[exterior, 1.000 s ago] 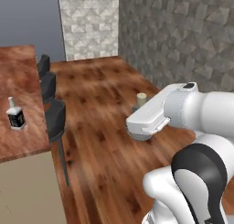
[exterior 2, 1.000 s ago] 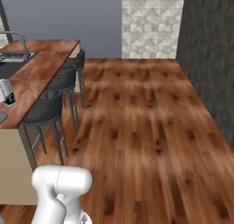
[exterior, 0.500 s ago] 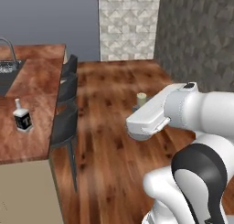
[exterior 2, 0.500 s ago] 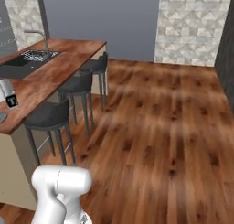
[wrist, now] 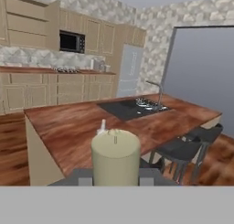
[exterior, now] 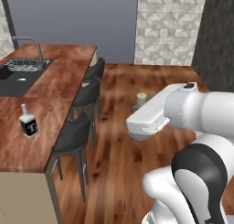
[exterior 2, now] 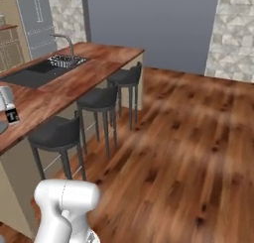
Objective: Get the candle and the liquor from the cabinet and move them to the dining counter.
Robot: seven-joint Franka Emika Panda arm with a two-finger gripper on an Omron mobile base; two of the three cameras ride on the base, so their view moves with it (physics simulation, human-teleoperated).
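The candle (wrist: 115,157), a thick pale cylinder, sat low in the hand view's centre, pinched in the claw (wrist: 115,175). The liquor (exterior: 29,123) already stood on the worktop (exterior: 55,86), at the left of the left base view. Only the candle remained to set down. The claw's fingers showed on either side of the candle.

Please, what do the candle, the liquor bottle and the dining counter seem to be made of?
The candle, shut in the gripper, looks like matte pale wax, a wick on top. The liquor bottle seems glass: glossy white body with a black label, white neck, white cap, possibly plastic. The dining counter appears polished reddish wood, with visible grain.
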